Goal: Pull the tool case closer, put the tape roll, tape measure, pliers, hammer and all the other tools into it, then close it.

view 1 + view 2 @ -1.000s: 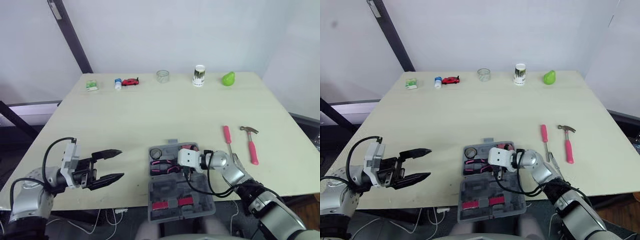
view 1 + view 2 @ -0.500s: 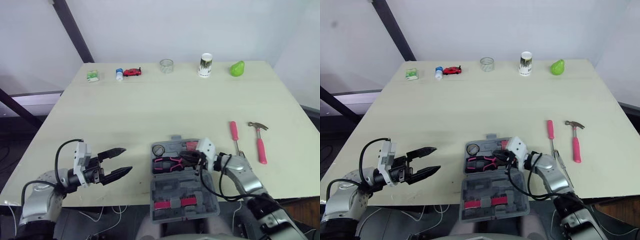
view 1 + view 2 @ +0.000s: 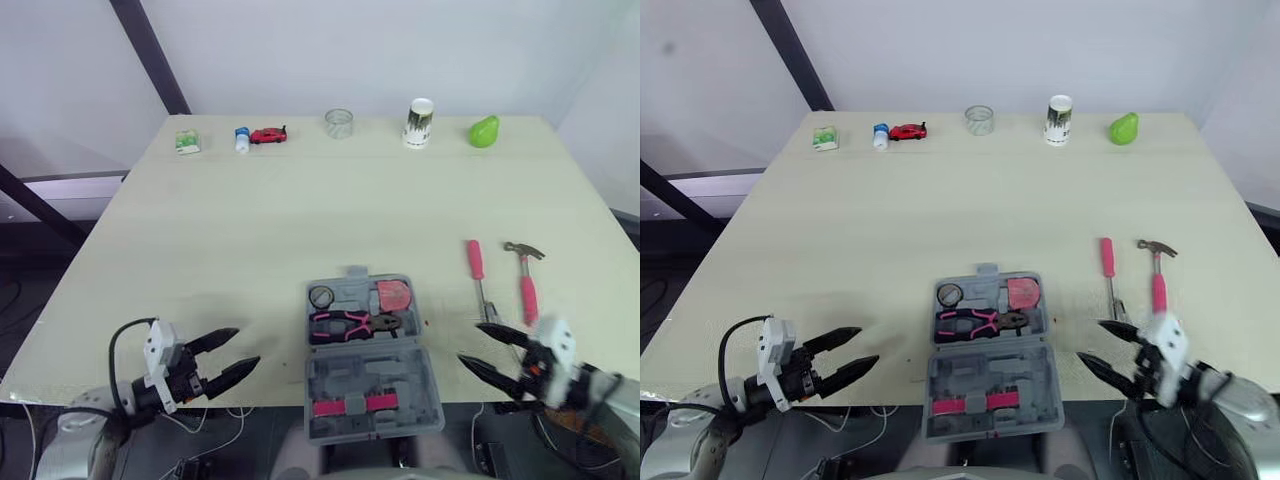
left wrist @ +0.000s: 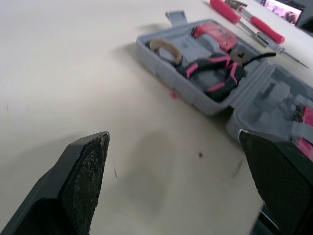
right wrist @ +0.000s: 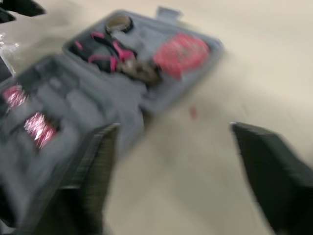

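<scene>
Left gripper (image 3: 248, 346): fingers spread wide, nothing held, hovering over the near edge of the table (image 3: 300, 220), left of the tool case (image 3: 366, 380) and apart from it. Right gripper (image 3: 469, 342): likewise spread wide, nothing held, near the case's right side. Tool case: open at the table's near edge, lid lying flat toward the robot. In its tray: tape roll (image 3: 321, 297), pliers (image 3: 352, 325), tape measure (image 3: 394, 296). Outside, right of the case: screwdriver (image 3: 475, 264) and hammer (image 3: 526, 290), side by side, not touching
</scene>
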Tool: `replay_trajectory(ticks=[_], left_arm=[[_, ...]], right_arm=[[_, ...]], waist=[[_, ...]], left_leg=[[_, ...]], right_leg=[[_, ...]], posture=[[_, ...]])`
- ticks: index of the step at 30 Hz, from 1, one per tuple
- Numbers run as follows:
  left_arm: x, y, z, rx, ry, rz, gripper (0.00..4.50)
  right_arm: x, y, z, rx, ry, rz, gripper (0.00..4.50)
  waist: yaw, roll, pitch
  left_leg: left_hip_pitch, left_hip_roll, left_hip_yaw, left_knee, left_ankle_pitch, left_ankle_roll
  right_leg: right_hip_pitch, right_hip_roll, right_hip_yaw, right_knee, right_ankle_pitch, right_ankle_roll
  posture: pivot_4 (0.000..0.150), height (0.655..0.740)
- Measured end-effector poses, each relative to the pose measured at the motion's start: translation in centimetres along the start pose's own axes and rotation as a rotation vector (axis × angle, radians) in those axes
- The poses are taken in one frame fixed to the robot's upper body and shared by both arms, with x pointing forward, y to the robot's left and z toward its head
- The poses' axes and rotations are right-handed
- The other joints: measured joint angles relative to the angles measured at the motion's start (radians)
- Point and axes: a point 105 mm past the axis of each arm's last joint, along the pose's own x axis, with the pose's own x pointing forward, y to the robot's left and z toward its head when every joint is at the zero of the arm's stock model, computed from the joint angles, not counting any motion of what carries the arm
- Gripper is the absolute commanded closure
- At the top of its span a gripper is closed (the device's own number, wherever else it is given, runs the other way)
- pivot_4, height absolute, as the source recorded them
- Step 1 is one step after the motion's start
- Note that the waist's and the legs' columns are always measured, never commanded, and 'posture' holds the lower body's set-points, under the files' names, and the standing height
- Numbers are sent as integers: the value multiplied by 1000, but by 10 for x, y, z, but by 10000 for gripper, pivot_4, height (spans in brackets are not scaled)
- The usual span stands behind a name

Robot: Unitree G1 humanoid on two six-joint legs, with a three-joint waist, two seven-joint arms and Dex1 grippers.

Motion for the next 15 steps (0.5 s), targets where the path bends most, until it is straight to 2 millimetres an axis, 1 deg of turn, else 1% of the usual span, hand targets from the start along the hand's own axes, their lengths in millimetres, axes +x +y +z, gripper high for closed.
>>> replay_trajectory(ticks=[2,3,4,7,9,11,13,15], left_arm=[[-7,1,0,0,13,23,0],[-10,2,-1,-4,22,33,0],[-13,4,-1,-4,26,49,0],[-14,5,2,-1,25,65,0],[-13,6,3,2,25,74,0],[-9,4,8,11,22,70,0],[-4,2,14,22,18,58,0],[4,0,22,42,8,36,0]], right_arm=[[-29,-4,-9,25,40,-86,460],[-37,-6,-11,24,50,-113,460],[-51,-7,-16,35,69,-154,460],[-75,-9,-25,53,95,-234,460],[-81,-11,-28,61,93,-260,460],[-81,-14,-29,64,83,-280,460],[-77,-17,-25,56,69,-289,460],[-69,-18,-20,44,55,-278,460]], waist=[[0,0,0],[0,-1,0],[-1,-1,0],[-1,-1,0],[-3,-1,0],[-4,-1,0],[-3,-1,0],[0,-1,0]], left_leg=[[1,0,1,0,0,0],[1,0,1,0,0,0],[1,0,1,0,0,0],[1,0,2,0,0,0],[1,0,3,0,0,0],[1,0,3,0,0,0],[1,0,3,0,0,0],[1,0,3,0,0,0]], right_leg=[[0,0,1,1,-2,3],[0,1,1,0,-2,3],[0,1,1,0,-2,3],[0,1,1,0,-2,3],[0,0,3,0,-2,3],[0,0,3,0,-1,3],[0,0,3,0,-1,2],[0,1,3,0,0,0]], posture=[[1500,7400],[1500,7400],[1500,7400],[1500,7400],[1500,7400],[1500,7400],[1500,7400],[1500,7400]])
